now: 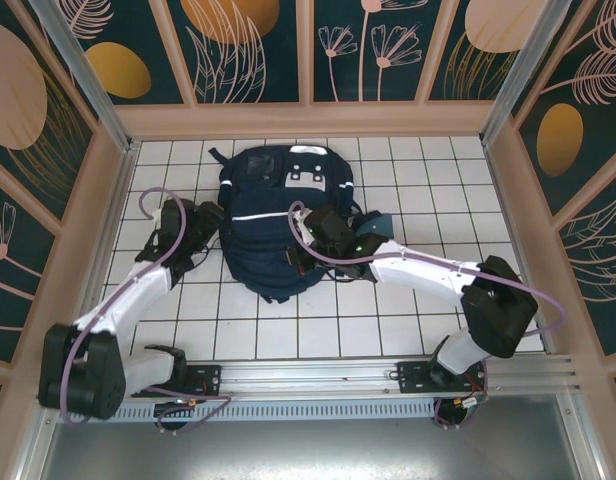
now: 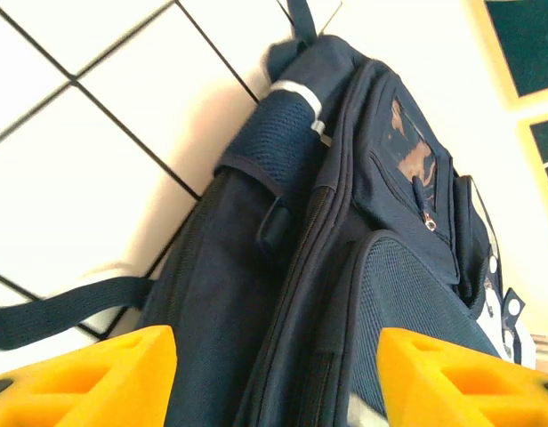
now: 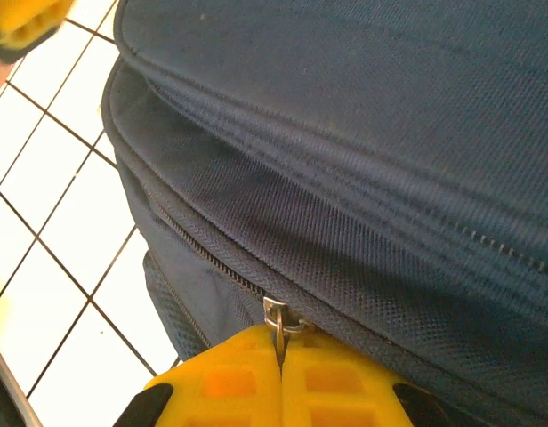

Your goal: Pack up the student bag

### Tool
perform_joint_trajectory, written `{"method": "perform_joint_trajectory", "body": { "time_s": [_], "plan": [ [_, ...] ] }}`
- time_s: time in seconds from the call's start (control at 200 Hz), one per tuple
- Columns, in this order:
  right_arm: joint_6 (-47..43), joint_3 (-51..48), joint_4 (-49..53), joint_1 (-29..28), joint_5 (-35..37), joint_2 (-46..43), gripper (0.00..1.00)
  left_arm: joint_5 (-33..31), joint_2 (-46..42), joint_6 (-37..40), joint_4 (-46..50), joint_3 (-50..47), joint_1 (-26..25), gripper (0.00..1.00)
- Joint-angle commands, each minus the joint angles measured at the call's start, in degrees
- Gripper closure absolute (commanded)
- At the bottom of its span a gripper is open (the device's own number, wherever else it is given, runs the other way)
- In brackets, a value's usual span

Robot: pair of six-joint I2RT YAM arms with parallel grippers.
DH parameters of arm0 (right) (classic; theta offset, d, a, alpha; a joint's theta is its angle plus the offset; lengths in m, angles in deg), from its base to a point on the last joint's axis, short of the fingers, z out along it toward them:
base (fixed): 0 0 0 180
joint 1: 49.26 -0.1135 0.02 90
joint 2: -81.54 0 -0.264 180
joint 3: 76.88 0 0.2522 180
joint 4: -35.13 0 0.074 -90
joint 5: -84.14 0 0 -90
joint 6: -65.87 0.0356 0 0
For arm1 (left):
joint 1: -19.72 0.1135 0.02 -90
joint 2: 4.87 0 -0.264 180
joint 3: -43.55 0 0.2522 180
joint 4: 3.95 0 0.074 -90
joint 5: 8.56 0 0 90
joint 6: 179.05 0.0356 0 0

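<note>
Student bag (image 1: 273, 200), one; left end effector (image 2: 274, 374); right end effector (image 3: 281, 356) on zipper pull (image 3: 276, 318).

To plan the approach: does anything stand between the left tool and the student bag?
Nothing visible does. The open left tool faces the student bag directly; a black strap lies on the tiles off to one side. The right tool is shut on its zipper pull.

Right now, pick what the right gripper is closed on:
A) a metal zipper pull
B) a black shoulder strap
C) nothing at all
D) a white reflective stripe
A: in the right wrist view, the right gripper has its jaws pressed together on the metal zipper pull at the zipper line of the student bag.
</note>
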Motion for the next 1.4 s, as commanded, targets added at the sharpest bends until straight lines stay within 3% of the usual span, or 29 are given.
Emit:
{"method": "perform_joint_trajectory", "body": {
  "time_s": [0.0,0.22,0.31,0.425,0.791,0.881,1.006,1.121,1.261,1.396],
  "plan": [
    [2.7,4.3,-6.4,-0.1,-0.6,2.3,1.0,0.5,-5.2,-1.9,3.3,-4.7,-0.2,0.38],
    [2.4,5.9,-6.4,-0.7,-1.9,3.5,1.0,19.7,-11.0,-13.8,-12.4,-14.9,-0.3,0.4],
    [2.8,5.7,-6.4,-0.8,-2.2,3.6,1.0,22.4,-10.9,-17.0,-16.2,-16.3,-1.0,0.42],
    [3.2,5.6,-6.5,-1.1,-2.3,3.6,1.0,22.1,-10.6,-19.5,-18.4,-16.7,-1.7,0.44],
    [3.0,5.8,-5.6,-1.7,-2.3,3.5,1.0,21.3,-4.4,-24.5,-26.6,-16.8,-4.6,0.68],
    [3.0,5.8,-5.4,-2.0,-1.9,3.5,1.0,18.0,-6.2,-22.5,-20.7,-15.3,-4.8,0.67],
    [3.1,5.8,-4.9,-2.2,-0.5,3.6,1.0,11.9,-9.8,-18.7,-8.6,-13.1,-4.8,0.5],
    [3.2,5.9,-4.9,-2.3,-0.1,3.7,1.0,11.3,-10.7,-15.2,-1.9,-9.8,-5.1,0.49],
    [3.2,6.1,-5.2,-2.5,-0.3,3.9,1.0,13.5,-10.5,-16.1,-2.8,-8.3,-7.1,0.52],
    [3.5,6.4,-5.3,-2.6,0.0,3.7,1.0,13.8,-10.1,-21.7,-8.5,-10.8,-10.1,0.56]
  ]
}}
